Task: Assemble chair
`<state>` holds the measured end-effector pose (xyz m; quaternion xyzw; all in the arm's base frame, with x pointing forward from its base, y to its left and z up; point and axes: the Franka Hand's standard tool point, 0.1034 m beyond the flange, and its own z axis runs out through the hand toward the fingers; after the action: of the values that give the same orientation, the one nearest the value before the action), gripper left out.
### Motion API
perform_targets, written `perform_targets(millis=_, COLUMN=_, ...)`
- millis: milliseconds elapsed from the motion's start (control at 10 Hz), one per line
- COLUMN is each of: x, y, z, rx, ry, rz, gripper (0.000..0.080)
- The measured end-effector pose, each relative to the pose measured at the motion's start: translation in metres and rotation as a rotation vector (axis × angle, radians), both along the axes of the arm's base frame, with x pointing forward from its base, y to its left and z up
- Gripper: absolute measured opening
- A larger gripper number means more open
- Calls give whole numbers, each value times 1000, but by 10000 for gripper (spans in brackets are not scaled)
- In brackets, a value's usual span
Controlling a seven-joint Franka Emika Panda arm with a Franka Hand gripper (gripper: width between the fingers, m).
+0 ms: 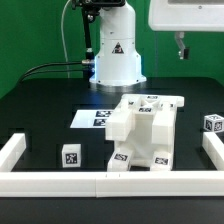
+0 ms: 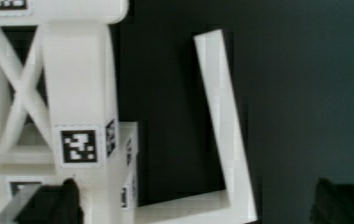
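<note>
The partly built chair [image 1: 140, 130], white blocky parts with square tags, stands in the middle of the black table. A small tagged white block [image 1: 70, 156] lies near the exterior view's left front, and another tagged block [image 1: 212, 123] sits at the right. My gripper [image 1: 181, 47] hangs high above the table at the exterior view's upper right, away from all parts. In the wrist view the gripper [image 2: 195, 205] is open, with nothing held between its dark fingertips [image 2: 49, 205]. Far below it lie the chair [image 2: 58, 100] and its crossed bars.
A long white border rail [image 1: 110, 182] frames the table's front and sides; its corner [image 2: 224, 120] shows in the wrist view. The marker board [image 1: 92, 117] lies flat behind the chair. The robot base [image 1: 115, 55] stands at the back, with cables to its left.
</note>
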<state>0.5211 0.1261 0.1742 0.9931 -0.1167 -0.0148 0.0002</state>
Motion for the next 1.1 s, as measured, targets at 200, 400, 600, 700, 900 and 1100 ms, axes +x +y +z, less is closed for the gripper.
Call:
perform_targets(millis=200, x=0, y=-1, z=-1, rx=-1, ry=1, rz=-3, gripper=649)
perform_targets(millis=400, x=-11, y=9, z=-10, rx=10, ry=19, rz=-74, gripper=649)
perform_targets(millis=600, x=-38, y=38, z=-35, rx=39, ry=63, rz=-142, gripper=649)
perform_targets(millis=700, x=-41, y=47, z=-42, rx=20, ry=61, rz=-150, gripper=649)
perform_targets(millis=900, x=-39, y=45, z=-42, rx=22, ry=60, rz=-144, gripper=649)
perform_targets(millis=1100, x=-41, y=46, z=-44, rx=25, ry=54, rz=-175, gripper=649)
